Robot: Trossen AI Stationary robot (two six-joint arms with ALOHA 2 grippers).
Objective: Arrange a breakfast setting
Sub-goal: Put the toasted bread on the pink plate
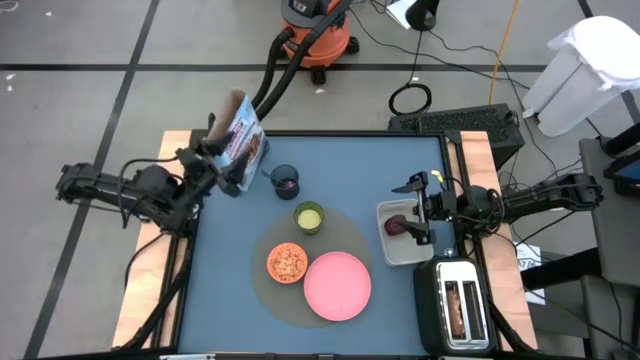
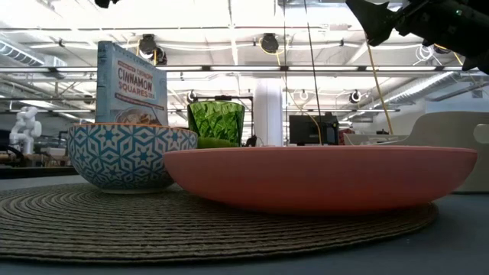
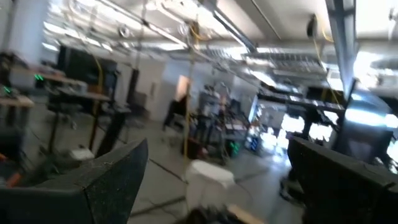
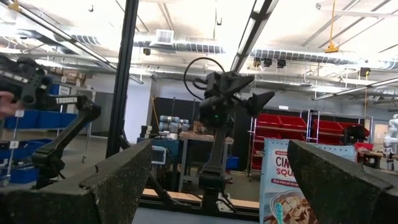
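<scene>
Blue-topped table (image 1: 345, 160) has a round grey woven mat (image 1: 345, 235) dead centre, black toaster (image 1: 458, 305) at 4 o'clock, cereal box (image 1: 245, 140) at 10.

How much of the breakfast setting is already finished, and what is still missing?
Done: pink plate, small orange bowl and green cup sit on the round grey mat. In hand: nothing; the left gripper and right gripper are open. Left: dark red fruit lies in the clear tub, toast in the toaster.

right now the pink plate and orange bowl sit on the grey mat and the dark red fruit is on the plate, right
Not quite. The pink plate and orange bowl do sit on the grey mat, but the dark red fruit lies in the clear tub, as the high view shows.
</scene>
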